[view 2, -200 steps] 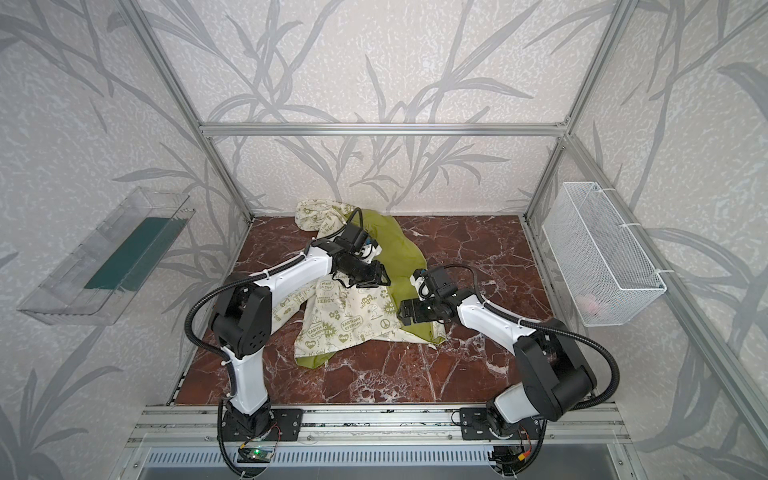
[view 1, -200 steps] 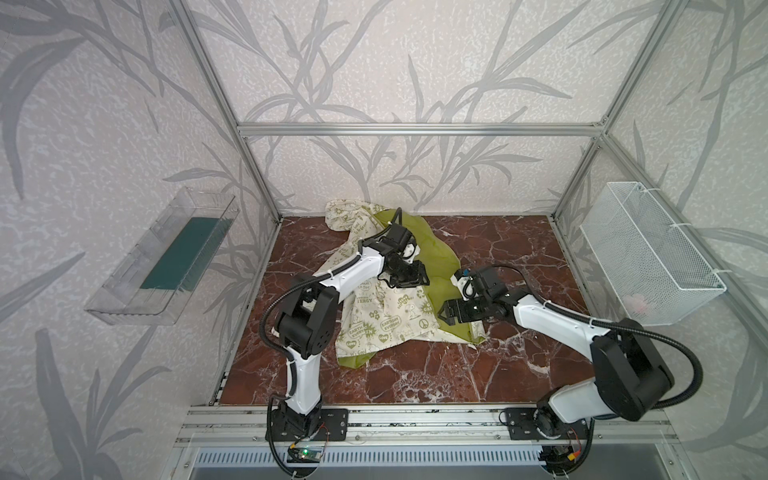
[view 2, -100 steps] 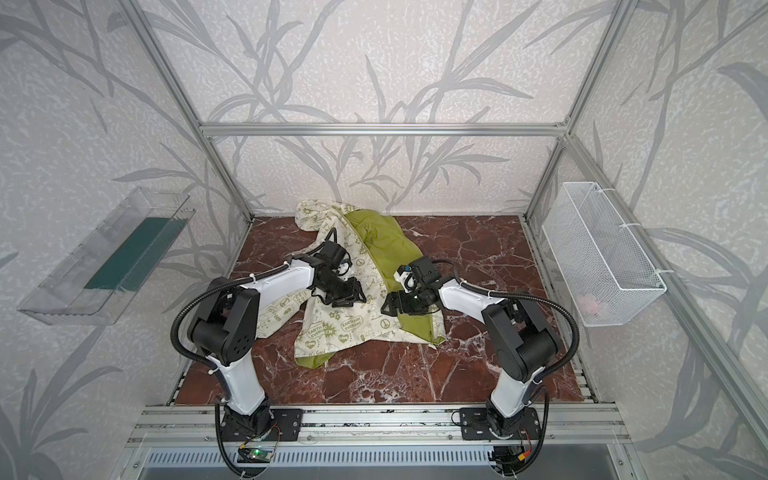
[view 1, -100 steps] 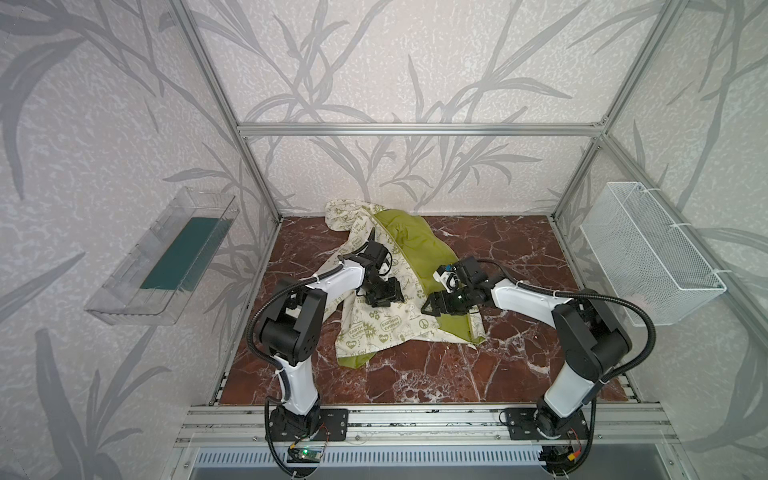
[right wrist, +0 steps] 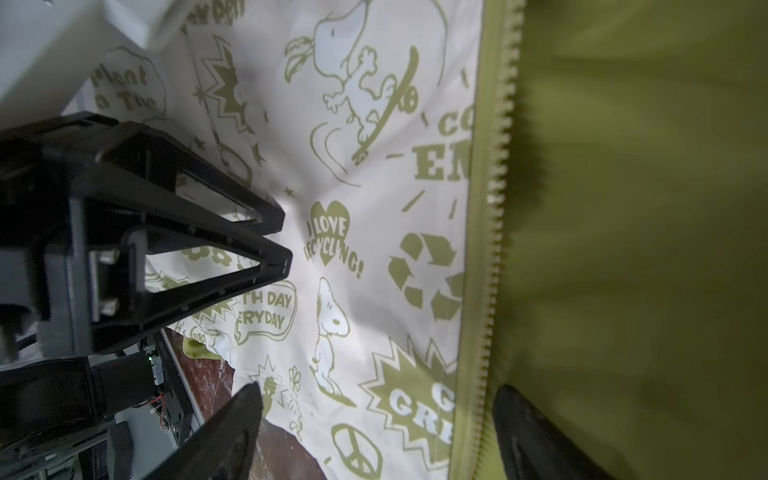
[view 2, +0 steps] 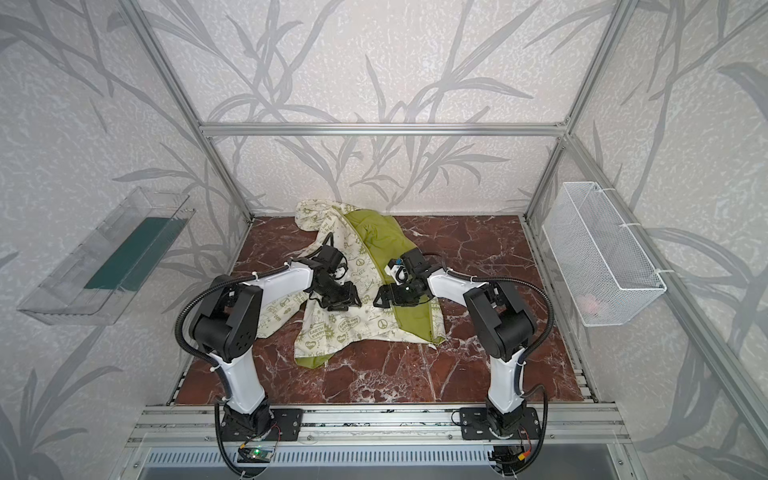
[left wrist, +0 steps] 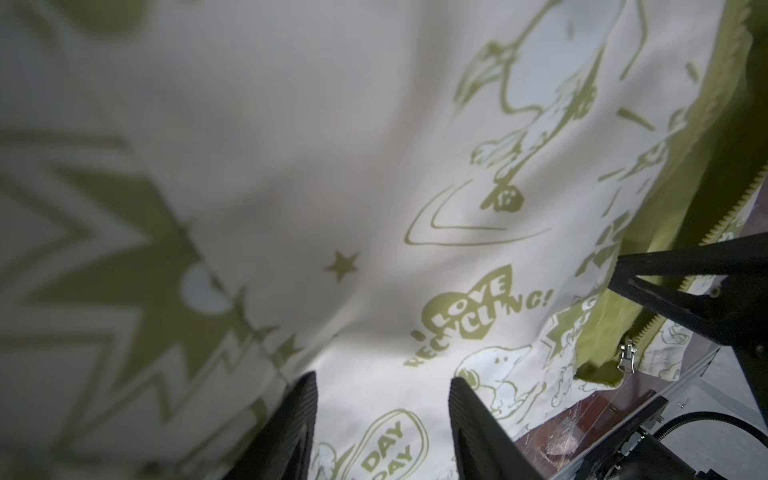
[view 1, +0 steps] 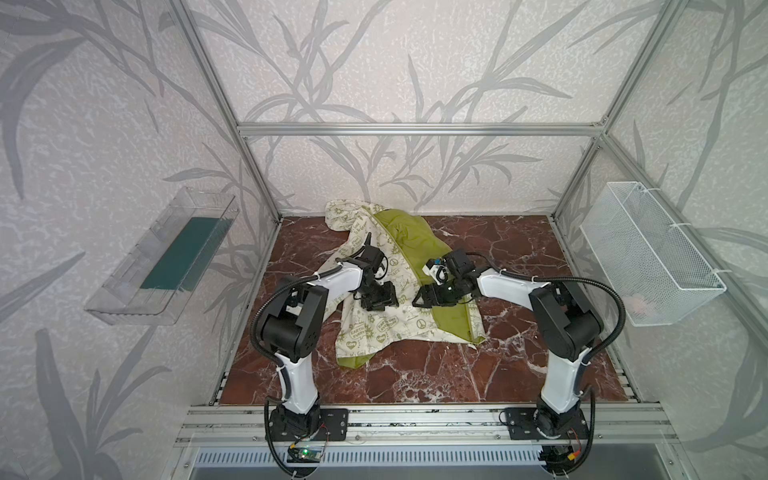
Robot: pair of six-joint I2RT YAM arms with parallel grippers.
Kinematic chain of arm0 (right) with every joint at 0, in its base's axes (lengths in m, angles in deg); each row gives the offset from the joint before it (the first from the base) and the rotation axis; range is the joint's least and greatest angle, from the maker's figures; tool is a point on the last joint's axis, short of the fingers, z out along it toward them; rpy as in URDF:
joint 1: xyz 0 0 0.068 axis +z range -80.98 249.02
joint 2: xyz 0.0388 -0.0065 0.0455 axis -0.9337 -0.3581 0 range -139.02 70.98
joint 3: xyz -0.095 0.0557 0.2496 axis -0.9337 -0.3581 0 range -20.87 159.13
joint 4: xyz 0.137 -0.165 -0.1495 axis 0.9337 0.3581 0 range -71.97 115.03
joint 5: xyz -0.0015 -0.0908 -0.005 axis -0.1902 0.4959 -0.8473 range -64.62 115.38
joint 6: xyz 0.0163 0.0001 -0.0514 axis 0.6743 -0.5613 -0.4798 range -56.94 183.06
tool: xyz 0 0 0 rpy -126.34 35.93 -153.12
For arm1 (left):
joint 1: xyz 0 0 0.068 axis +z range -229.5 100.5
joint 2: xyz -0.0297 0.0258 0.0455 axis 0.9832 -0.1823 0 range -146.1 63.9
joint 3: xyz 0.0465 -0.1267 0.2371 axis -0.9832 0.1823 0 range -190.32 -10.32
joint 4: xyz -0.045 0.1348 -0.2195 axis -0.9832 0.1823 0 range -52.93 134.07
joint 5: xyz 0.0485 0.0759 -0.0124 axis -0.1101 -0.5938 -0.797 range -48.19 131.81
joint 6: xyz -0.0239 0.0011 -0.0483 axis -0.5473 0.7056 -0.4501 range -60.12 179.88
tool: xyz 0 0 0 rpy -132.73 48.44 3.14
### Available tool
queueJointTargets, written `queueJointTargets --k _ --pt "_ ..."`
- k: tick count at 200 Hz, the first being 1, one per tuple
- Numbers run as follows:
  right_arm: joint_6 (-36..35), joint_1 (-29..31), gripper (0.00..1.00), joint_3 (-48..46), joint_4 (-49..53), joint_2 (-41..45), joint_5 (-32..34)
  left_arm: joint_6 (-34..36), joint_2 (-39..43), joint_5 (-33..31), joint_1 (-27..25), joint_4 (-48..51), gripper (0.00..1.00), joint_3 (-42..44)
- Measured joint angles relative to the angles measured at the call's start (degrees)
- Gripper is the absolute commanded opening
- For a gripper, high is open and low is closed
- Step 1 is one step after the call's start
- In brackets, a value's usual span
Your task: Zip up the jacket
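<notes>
The jacket (view 1: pixel 386 328) (view 2: pixel 332 328) lies spread open on the marble floor, cream printed side to the left and lime lining (view 1: pixel 415 237) to the right. Its zipper strip (right wrist: pixel 494 232) runs between them, with the metal slider (left wrist: pixel 626 355) at the near hem. My left gripper (view 1: pixel 380 299) (left wrist: pixel 382 382) is open just above the printed panel, holding nothing. Facing it from the right, my right gripper (view 1: pixel 419 297) (right wrist: pixel 379 392) is open wide, one finger over the print and one over the lining, straddling the zipper strip. The two grippers' tips are close together but apart.
A white wire basket (view 1: pixel 648 253) hangs on the right wall and a clear plastic tray (view 1: pixel 166 257) on the left wall. Aluminium frame posts (view 1: pixel 257 174) stand at the floor's corners. Bare marble floor (view 1: pixel 415 374) lies in front of the jacket's hem.
My left gripper has come nearer, from the jacket's far part to its middle. My right gripper has moved left onto the zipper edge. The lining now lies flatter.
</notes>
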Motion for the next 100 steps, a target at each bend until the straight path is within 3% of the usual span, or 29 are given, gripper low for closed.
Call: queueJointTargets --k 42,82,100 --pt "-1.42 -0.31 0.86 0.98 0.46 -1.92 -4.96 0.44 0.00 -0.02 0.13 0.00 0.54 0.00" --pt "-1.29 -0.33 0.76 0.74 0.09 -1.75 -8.92 0.55 -0.02 0.00 0.13 -0.02 0.55 0.00" --pt "-0.96 -0.33 0.65 -0.59 -0.50 -0.61 -9.73 0.57 -0.02 -0.02 0.13 0.00 0.54 0.00"
